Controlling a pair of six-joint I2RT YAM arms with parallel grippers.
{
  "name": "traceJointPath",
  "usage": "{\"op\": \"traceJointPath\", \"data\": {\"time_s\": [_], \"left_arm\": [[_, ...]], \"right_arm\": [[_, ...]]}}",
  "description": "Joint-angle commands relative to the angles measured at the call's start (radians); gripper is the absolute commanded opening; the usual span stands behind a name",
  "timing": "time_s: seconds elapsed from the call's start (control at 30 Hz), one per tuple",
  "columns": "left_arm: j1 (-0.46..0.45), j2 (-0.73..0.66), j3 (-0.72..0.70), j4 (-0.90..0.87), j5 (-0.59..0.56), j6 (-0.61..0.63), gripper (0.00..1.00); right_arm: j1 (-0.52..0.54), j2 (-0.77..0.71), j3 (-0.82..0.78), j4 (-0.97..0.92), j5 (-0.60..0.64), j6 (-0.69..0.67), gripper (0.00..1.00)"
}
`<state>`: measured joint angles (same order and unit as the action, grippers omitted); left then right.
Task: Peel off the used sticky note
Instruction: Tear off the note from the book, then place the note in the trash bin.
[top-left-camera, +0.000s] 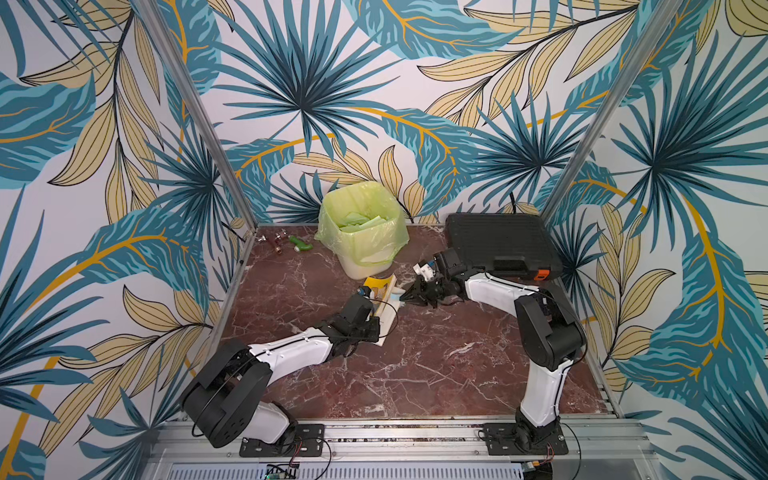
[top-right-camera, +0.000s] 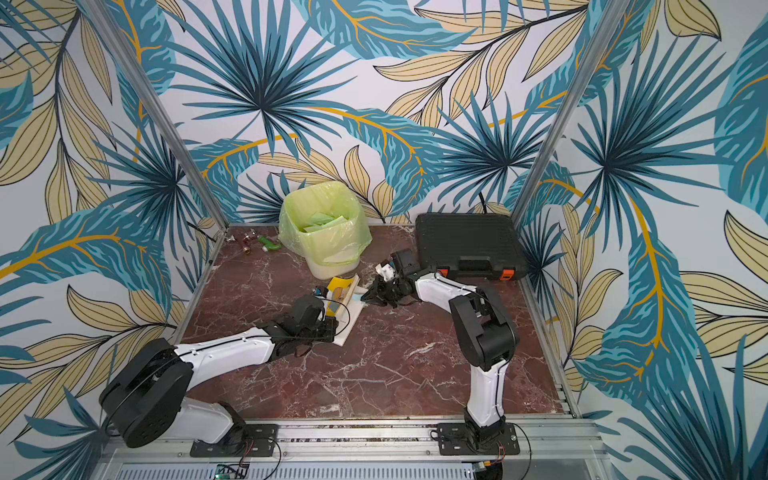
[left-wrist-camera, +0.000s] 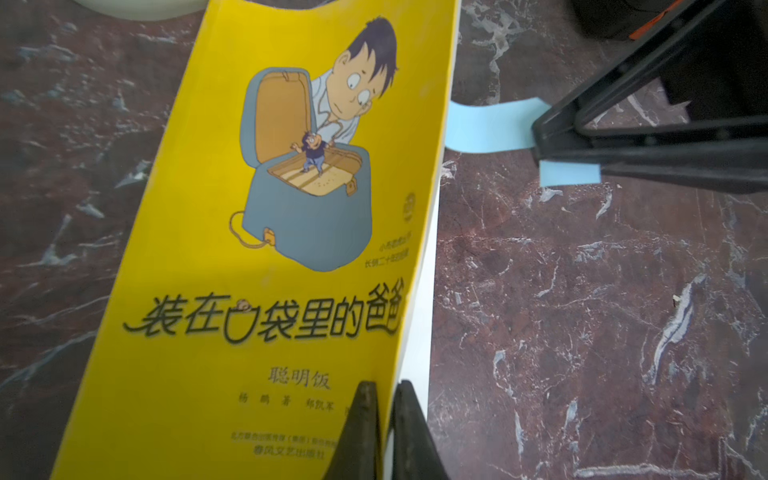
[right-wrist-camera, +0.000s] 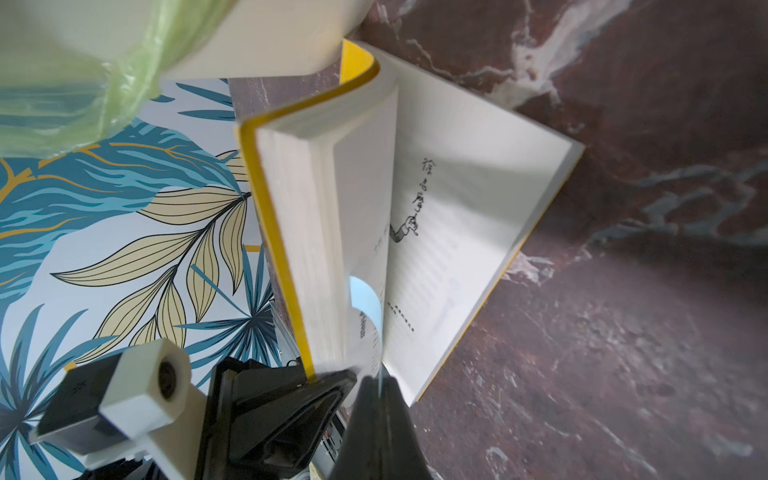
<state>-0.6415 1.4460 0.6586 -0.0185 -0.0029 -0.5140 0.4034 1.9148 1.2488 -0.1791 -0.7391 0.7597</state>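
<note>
Both clamped | left gripper (left-wrist-camera: 386, 384): book (left-wrist-camera: 270, 232) | right gripper (left-wrist-camera: 540, 145): sticky note (left-wrist-camera: 490, 124), plainest from left wrist

A: What kind of place is this?
B: A robot lab cell. The left arm (top-left-camera: 291, 353) and right arm (top-left-camera: 544, 386) sit on black mounting plates (top-left-camera: 498, 445) bolted to an aluminium rail (top-left-camera: 399, 432).
A: And the jungle walls?
B: Printed leaf panels (top-left-camera: 311, 83) between aluminium posts (top-left-camera: 199, 112), boxing in a marble-patterned worktop (top-left-camera: 415, 370).

Reaches low inward with left arm (top-left-camera: 291, 353) and right arm (top-left-camera: 494, 293); clamps left gripper (left-wrist-camera: 386, 384) and right gripper (right-wrist-camera: 361, 376) shut, tips nearly facing.
</note>
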Motion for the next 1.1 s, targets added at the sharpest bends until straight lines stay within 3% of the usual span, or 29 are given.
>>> {"op": "traceJointPath", "data": {"time_s": [0.0,0.13,0.43,0.87,0.97,1.07], "left_arm": [[0.011,0.026,-0.016,0.037,0.012,-0.021,0.0],[0.011,0.031,-0.024,0.054,0.021,-0.028,0.0],[0.011,0.038,-0.04,0.075,0.03,-0.035,0.0],[0.01,0.015,-0.051,0.072,0.03,-0.038,0.0],[0.011,0.002,-0.056,0.066,0.025,-0.037,0.0],[0.011,-0.007,-0.063,0.066,0.02,-0.037,0.0]], "right_arm": [[-0.009,-0.063,-0.02,-0.004,0.042,-0.035,0.0],[-0.025,-0.128,0.015,-0.003,0.097,-0.054,0.0],[-0.02,-0.167,0.275,0.042,0.18,-0.122,0.0],[-0.004,0.319,1.061,-0.193,0.185,-0.144,0.0],[-0.001,0.394,1.18,-0.215,0.179,-0.142,0.01],[-0.001,0.404,1.203,-0.214,0.195,-0.136,0.07]]}}
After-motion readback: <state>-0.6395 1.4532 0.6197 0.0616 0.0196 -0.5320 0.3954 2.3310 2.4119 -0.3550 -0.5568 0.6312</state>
